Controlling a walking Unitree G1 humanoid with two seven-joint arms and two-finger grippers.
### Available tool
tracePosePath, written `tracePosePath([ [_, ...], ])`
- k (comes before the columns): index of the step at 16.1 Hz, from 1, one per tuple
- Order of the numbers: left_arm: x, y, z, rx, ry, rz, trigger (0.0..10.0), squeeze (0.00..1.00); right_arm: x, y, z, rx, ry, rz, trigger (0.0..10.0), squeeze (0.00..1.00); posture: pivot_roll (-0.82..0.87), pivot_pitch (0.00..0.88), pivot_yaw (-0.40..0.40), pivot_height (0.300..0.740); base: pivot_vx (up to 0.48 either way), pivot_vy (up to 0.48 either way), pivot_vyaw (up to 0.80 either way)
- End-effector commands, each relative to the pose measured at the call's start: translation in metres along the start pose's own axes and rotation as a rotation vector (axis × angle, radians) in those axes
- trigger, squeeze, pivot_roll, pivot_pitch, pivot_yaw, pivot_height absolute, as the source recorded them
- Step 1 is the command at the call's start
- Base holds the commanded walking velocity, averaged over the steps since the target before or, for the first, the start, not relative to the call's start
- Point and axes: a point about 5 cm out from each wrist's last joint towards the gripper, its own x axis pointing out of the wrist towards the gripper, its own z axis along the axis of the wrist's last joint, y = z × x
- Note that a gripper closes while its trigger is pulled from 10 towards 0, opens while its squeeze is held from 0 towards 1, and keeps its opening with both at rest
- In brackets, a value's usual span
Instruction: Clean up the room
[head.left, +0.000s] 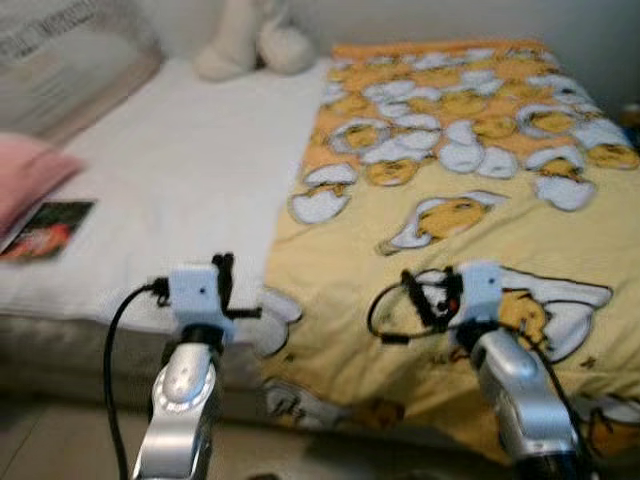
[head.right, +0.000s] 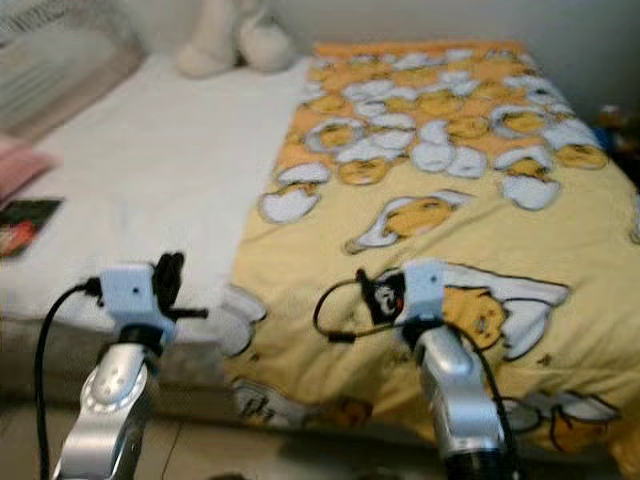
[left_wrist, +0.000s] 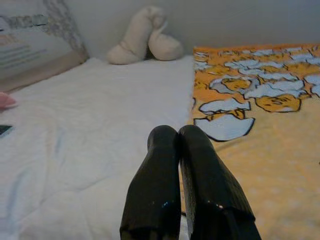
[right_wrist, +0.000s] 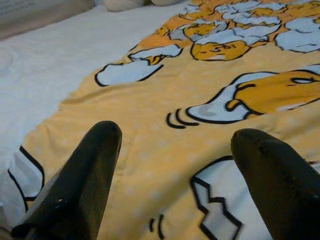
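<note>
Blanket (head.left: 470, 190): yellow, printed with egg-and-yolk cartoon figures, lying spread flat over the right half of the bed (head.left: 190, 170). Its long axis runs from the foot of the bed at 6 o'clock toward the wall at 12 o'clock; the near end drapes over the mattress edge, the far end with an orange border points at the wall. Its left edge runs along the middle of the bed, with bare white sheet beside it.

Left to right across the head view:

At 9 o'clock, a pink pillow (head.left: 25, 175) rests at the left edge of the sheet. Just below it lies a dark booklet or card (head.left: 50, 228), flat on the sheet; its print is too blurred to read. At 11 o'clock a patterned cushion (head.left: 70, 60) leans against the wall.

At 12 o'clock a cream plush toy (head.left: 255, 40) sits against the wall, near the far left corner of the blanket.

Left gripper (left_wrist: 178, 137): held at 7 o'clock before the near mattress edge, over the white sheet, fingers pressed together with nothing between them.

Right gripper (right_wrist: 175, 145): held at 5 o'clock over the near end of the blanket, fingers spread wide apart, holding nothing. It does not touch the fabric.
</note>
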Motion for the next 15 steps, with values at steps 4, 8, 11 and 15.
tracePosePath([
  [4,0.002,0.009,-0.004,0.009,0.035,0.022,10.0,0.0,0.012,-0.001,0.008,0.02,-0.02,-0.015,10.0,0.0,-0.14,0.0,0.087,0.74,0.0,0.48,0.59],
  [8,0.013,0.007,-0.01,-0.009,0.069,-0.003,10.0,0.0,0.017,0.001,0.012,0.032,-0.064,0.005,10.0,0.0,-0.15,0.0,0.097,0.74,0.0,0.12,0.53],
  [11,0.018,0.003,-0.004,0.046,0.044,-0.021,10.0,0.0,0.018,0.002,0.017,0.04,-0.103,0.039,10.0,0.0,-0.15,0.0,0.103,0.74,0.0,0.0,0.48],
  [15,0.017,0.012,-0.005,-0.003,0.045,0.052,10.0,0.0,0.016,0.005,0.009,0.021,-0.079,0.061,10.0,0.0,-0.16,0.0,0.105,0.74,0.442,0.0,0.46],
])
